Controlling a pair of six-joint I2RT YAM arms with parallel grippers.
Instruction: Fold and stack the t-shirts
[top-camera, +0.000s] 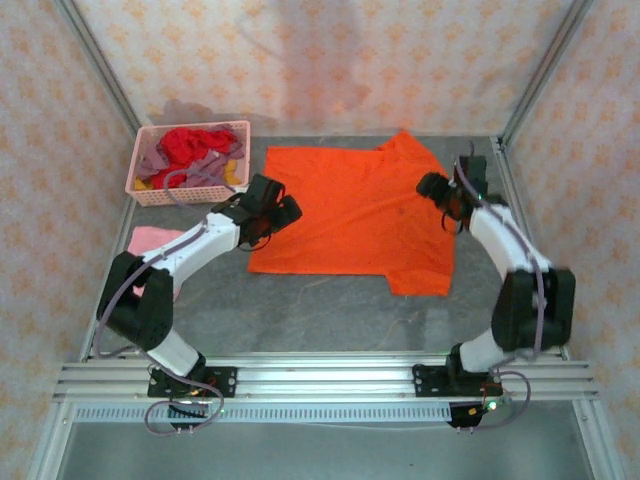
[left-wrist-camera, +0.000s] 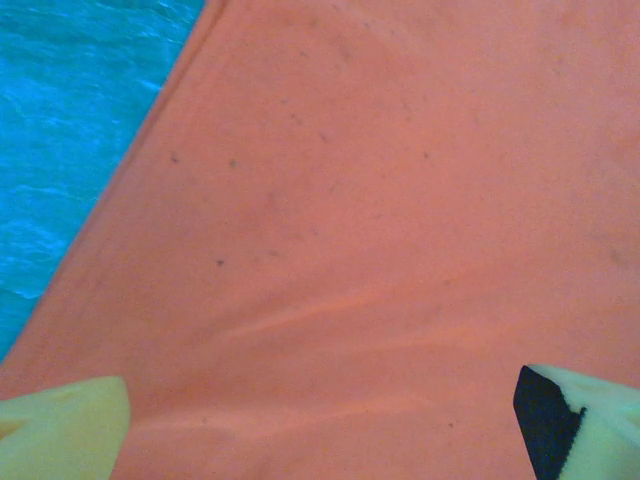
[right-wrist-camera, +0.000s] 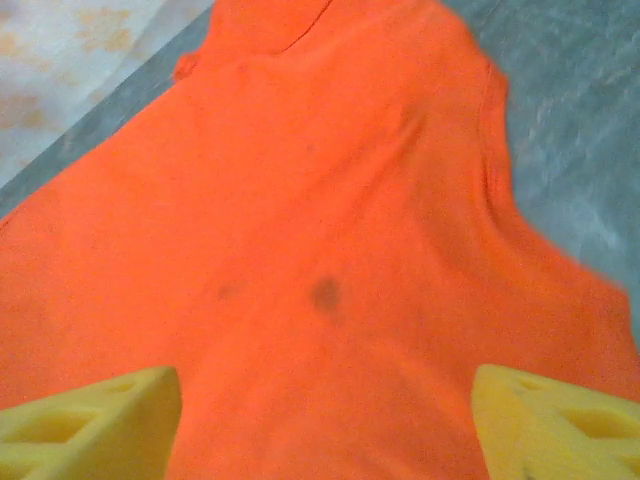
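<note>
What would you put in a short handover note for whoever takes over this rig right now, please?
Left gripper: open, empty, above the left edge of the orange t-shirt.
Right gripper: open, empty, above its right side.
Orange t-shirt lies spread on the table, unfolded. Pink t-shirt lies at the table's left, beside the left arm. Red t-shirt, mauve t-shirt and yellow t-shirt lie crumpled in the basket.
Done: orange spread out. Left: fold it, stack, then the basketed shirts.

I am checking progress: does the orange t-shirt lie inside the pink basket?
No, the orange t-shirt lies spread flat on the table, apart from the basket.
</note>
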